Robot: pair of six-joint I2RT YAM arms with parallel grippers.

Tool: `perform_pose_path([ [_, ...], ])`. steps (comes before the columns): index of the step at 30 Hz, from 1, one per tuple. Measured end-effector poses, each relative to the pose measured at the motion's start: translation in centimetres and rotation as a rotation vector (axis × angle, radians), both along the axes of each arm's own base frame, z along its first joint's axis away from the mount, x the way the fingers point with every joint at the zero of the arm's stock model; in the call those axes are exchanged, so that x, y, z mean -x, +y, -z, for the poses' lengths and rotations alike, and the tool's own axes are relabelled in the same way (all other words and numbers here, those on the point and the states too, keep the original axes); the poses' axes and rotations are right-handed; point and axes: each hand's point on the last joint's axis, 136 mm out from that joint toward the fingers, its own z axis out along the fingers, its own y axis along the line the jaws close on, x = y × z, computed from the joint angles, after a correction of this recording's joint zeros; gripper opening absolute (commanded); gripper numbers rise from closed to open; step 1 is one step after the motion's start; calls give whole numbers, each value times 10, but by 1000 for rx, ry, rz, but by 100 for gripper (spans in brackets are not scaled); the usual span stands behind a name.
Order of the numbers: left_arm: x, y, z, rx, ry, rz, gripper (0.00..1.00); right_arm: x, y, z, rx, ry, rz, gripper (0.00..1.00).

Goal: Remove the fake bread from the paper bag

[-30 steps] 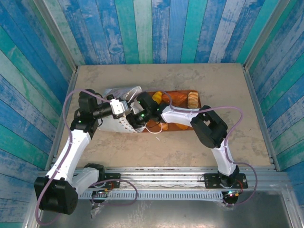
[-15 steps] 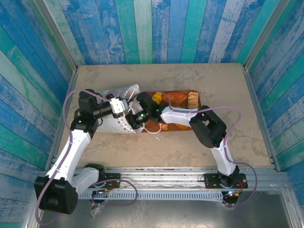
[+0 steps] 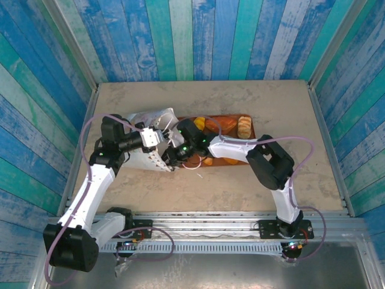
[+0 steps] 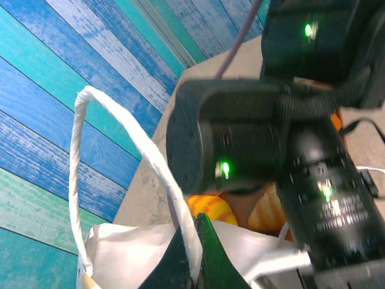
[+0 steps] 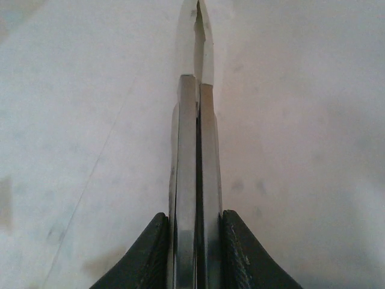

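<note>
The bread [image 3: 229,124] lies on the tray [image 3: 251,133] at the centre of the top view, just right of the white bag [image 3: 146,120], which slumps on the worktop [image 3: 240,96]. My left jaws are closed on the bag's cord handle [image 4: 114,129] at the bottom of the wrist view, orange bread behind. My right jaws are shut with nothing between them.
</note>
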Motion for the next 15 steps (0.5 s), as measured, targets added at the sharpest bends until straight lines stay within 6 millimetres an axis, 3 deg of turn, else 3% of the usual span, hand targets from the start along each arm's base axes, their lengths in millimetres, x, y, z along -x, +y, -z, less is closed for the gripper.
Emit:
perform_pose_path([
  [9, 12, 0, 4, -49, 39, 40, 0, -19, -43, -26, 64, -86, 148, 19],
  [15, 24, -5, -9, -40, 62, 103, 0, -24, -54, -17, 117, -91, 187, 20],
])
